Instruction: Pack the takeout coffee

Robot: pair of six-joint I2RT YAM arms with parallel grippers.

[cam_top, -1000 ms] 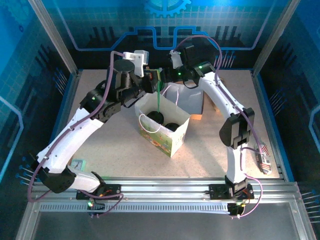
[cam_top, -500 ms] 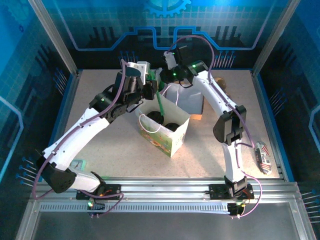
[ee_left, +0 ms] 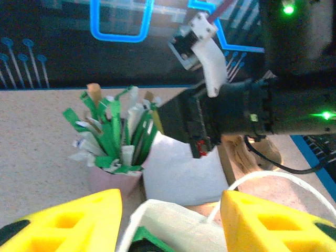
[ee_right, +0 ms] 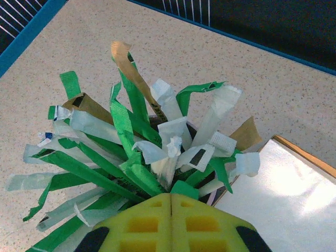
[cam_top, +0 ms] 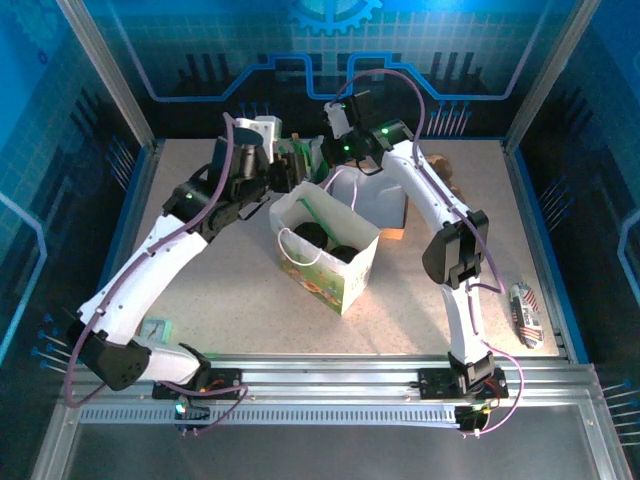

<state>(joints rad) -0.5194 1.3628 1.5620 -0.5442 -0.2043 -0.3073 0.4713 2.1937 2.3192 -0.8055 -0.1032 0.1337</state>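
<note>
Since a second ago the green stick has left the left gripper and is now lying slanted inside the paper bag. That gripper's jaws are standing apart, holding nothing. I am noting the right gripper sitting at 12 o'clock of the bag, over the pink cup. Its pads are pressing together at the heads of the wrapped sticks; whether one is pinched I cannot tell. The takeout coffee is sitting in the bag, its black lid showing, with a second lid at its 10 o'clock.

Risks I am flagging:
- The two wrists are working just beside each other, so any sideways move is risking a knock.
- A lift out of that crowded bunch is risking dragging neighbouring sticks along, or tipping the pink cup toward the white box beside it.
- The open fingers are hanging near the bag's rim and could be snagging it on withdrawal.
</note>
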